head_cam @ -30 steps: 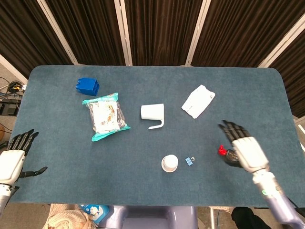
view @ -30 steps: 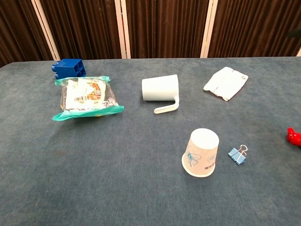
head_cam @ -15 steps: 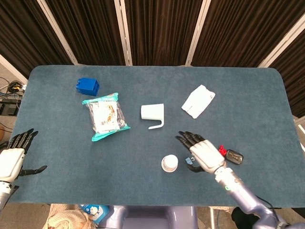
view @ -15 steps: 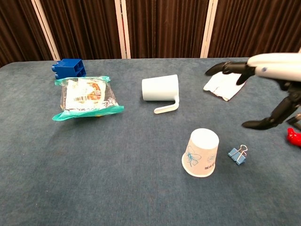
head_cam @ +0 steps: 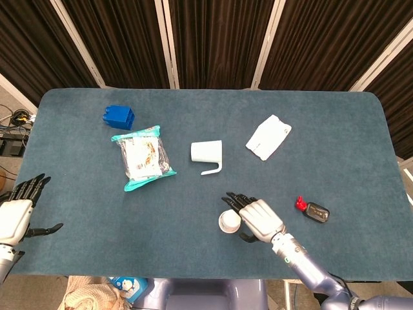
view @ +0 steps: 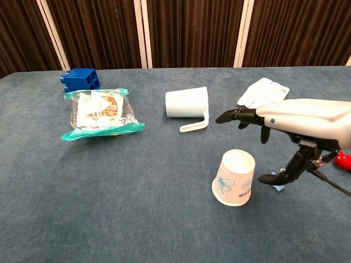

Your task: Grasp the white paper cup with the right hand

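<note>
Right hand (head_cam: 256, 218) swept leftward across the surface (head_cam: 335, 135) since the earlier frames; approach step, grasp not yet made.
Right hand: fingers spread wide, holding nothing, palm down, just beside the white paper cup (head_cam: 229, 221) at its 3 o'clock, fingertips reaching over its far side; contact cannot be told. Cup: upside down, near front edge, centre. Next move, as judged: lower and close fingers and thumb around the cup wall without tipping it. Blue binder clip (view: 278, 187) under the thumb. White mug (head_cam: 207, 154) on its side at the cup's 12 o'clock. Left hand (head_cam: 18, 213): open, idle, at 9 o'clock.
</note>
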### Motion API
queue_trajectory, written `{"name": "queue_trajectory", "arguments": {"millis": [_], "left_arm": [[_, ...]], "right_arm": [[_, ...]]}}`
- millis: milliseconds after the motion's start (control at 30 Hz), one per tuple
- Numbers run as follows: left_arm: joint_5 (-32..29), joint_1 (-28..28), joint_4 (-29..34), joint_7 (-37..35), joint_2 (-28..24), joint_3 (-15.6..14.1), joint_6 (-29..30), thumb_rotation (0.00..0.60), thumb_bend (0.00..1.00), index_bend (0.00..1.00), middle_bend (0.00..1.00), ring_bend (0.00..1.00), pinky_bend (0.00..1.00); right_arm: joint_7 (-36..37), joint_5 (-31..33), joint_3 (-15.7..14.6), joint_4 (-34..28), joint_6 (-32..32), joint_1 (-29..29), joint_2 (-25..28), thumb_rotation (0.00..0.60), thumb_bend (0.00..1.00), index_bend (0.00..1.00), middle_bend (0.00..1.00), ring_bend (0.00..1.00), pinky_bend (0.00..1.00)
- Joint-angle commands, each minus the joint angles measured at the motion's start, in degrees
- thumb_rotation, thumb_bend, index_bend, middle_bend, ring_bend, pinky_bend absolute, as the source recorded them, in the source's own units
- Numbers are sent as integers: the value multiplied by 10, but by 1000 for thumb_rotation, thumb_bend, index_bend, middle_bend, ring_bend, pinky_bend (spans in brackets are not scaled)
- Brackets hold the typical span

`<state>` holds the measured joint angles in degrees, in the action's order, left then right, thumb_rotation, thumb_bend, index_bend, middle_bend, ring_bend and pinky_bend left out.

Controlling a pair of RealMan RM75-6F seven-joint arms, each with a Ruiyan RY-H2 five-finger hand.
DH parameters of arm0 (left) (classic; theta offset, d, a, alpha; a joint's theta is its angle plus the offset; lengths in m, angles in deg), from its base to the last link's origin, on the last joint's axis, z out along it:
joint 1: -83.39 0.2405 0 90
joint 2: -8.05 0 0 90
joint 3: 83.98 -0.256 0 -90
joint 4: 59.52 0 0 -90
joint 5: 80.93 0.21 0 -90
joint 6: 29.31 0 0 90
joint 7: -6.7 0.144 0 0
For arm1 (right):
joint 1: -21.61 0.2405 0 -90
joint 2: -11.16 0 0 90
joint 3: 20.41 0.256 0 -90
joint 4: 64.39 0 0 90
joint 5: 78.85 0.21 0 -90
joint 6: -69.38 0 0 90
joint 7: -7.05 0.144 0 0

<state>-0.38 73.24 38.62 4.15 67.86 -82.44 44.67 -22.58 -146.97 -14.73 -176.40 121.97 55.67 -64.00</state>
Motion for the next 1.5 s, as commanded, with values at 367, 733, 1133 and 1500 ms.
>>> {"name": "queue_trajectory", "arguments": {"millis": [367,733,1133,1500], "left_arm": [[1,-1,2,-3,-1,-1,-2,600,0,0,0,0,0],[-4,-3,1,-2,1,1,-4,600,0,0,0,0,0],[-4,-3,2,-1,1,1,-4,600,0,0,0,0,0],[-5,-3,3,5,3,0,-3,600,0,0,0,0,0]], "right_arm": [[-36,53,-22,15,23,10,-37,600,290,160,134,207,404],[-28,48,-21,30,53,12,-63,600,409,507,376,420,546],[-32,55,4,4,73,22,-20,600,410,508,377,420,546],[-87,113,-5,-36,73,35,52,600,409,508,376,420,546]]}}
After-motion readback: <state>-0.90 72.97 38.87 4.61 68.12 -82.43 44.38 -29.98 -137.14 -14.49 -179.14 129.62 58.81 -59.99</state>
